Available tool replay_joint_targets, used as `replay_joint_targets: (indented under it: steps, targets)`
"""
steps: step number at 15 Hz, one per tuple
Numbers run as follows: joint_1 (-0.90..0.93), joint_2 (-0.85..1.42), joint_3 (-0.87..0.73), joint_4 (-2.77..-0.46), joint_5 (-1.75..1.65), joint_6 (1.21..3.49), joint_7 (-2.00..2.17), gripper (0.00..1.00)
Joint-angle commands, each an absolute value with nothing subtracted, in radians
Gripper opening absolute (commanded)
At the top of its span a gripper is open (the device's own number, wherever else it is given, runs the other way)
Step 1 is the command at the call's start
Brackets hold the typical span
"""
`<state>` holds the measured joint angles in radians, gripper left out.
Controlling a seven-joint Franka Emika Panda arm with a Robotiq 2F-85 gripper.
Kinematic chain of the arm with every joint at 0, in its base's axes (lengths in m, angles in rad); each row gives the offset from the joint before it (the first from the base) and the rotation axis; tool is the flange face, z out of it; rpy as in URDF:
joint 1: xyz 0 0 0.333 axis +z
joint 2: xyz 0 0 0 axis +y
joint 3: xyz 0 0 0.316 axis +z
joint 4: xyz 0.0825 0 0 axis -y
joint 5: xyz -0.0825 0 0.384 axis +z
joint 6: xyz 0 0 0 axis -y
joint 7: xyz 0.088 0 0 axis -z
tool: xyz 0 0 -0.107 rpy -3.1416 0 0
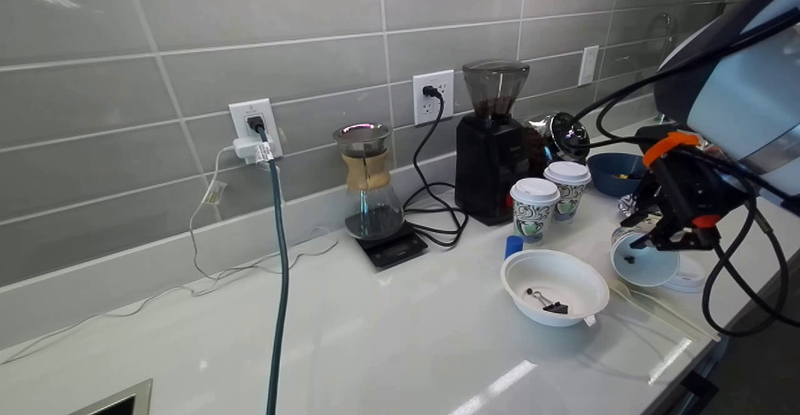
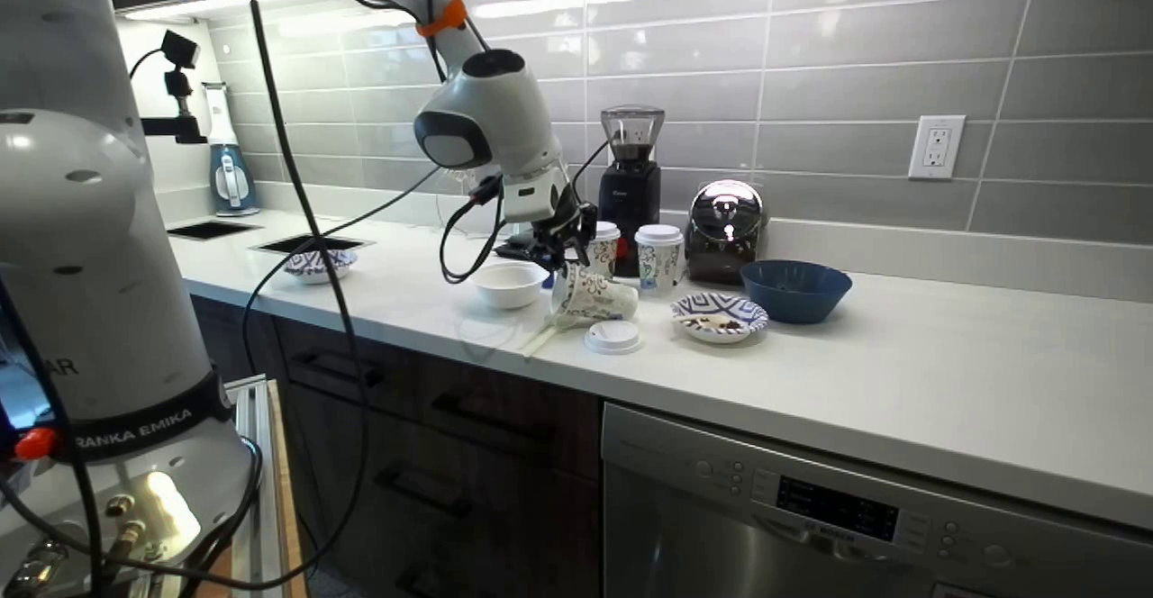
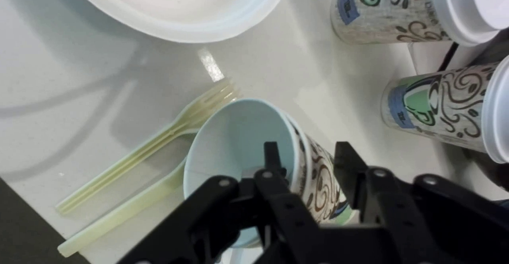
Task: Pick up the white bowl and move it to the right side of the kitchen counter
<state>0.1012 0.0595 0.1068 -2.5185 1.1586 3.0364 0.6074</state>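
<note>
While my gripper (image 3: 307, 154) hangs by mouth of tipped paper cup (image 2: 596, 294), jaws spread apart w/ nothing in grasp, I can't tell if they touch cup. White bowl (image 1: 565, 274) sits upright on kitchen counter (image 1: 375, 340), apart from jaws, black binder clip (image 1: 555, 307) inside, plastic fork (image 3: 199, 109) nearby. Blue cylinder (image 1: 514, 246) just behind bowl; 2 lidded paper cups (image 1: 532, 218) stand nr coffee grinder (image 1: 490, 168).
</note>
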Motion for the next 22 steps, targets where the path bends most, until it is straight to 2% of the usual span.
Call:
replay_joint_targets:
  steps: [1, 2, 3, 8, 15, 18, 22]
  targets:
    - [0.098, 0.094, 0.116, -2.473, 1.241, 3.073, 0.512, 0.10]
    - [0.098, 0.094, 0.116, -2.471, 1.244, 3.075, 0.496, 0.02]
    - [0.099, 0.091, 0.117, -2.468, 1.250, 3.080, 0.474, 0.01]
    - [0.115, 0.059, 0.107, -2.483, 1.143, 3.085, 0.427, 0.01]
    - [0.126, 0.070, 0.047, -2.480, 0.653, 3.013, 0.576, 0.01]
    - [0.185, 0.073, -0.061, -2.481, 0.410, 2.974, 0.661, 0.01]
    - [0.341, 0.069, -0.309, -2.386, 0.085, 2.803, 0.807, 0.01]
